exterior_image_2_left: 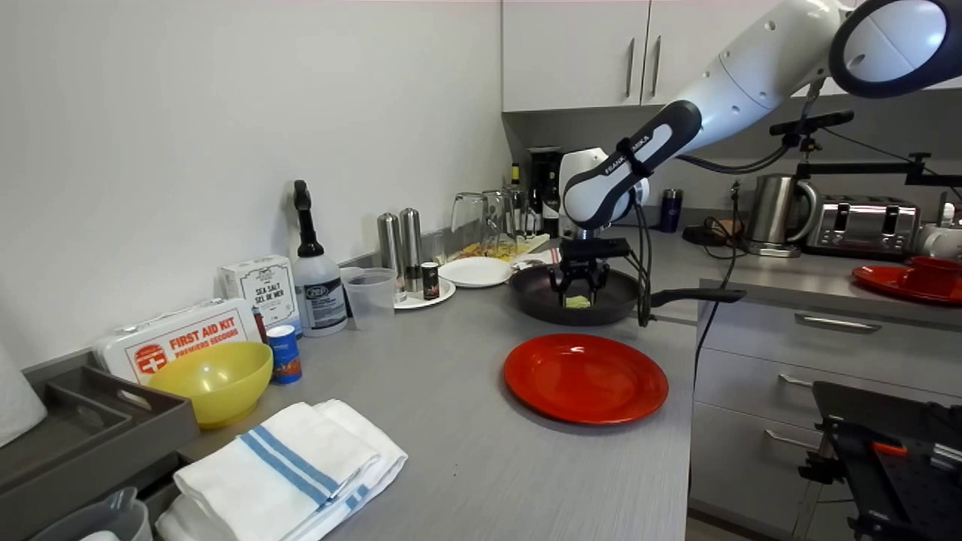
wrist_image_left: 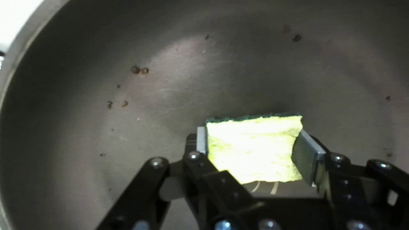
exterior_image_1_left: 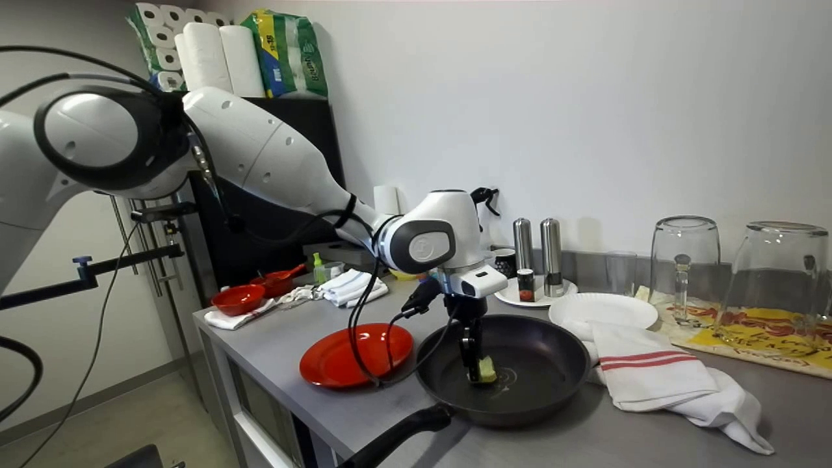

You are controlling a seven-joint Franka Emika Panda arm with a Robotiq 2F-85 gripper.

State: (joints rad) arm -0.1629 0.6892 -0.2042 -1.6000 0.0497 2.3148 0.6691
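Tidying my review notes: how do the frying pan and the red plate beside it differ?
The frying pan is dark; the red plate is bright.
The frying pan is deep and has a long handle; the red plate is shallow and handleless.
The pincer holds a sponge inside the frying pan, not over the red plate.
Shared: both are round and sit on the grey counter.

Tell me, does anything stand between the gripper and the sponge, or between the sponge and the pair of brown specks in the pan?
Nothing visible does. The gripper holds the sponge directly by two sides, and in the wrist view only the floor of the pan shows between the sponge and the brown specks.
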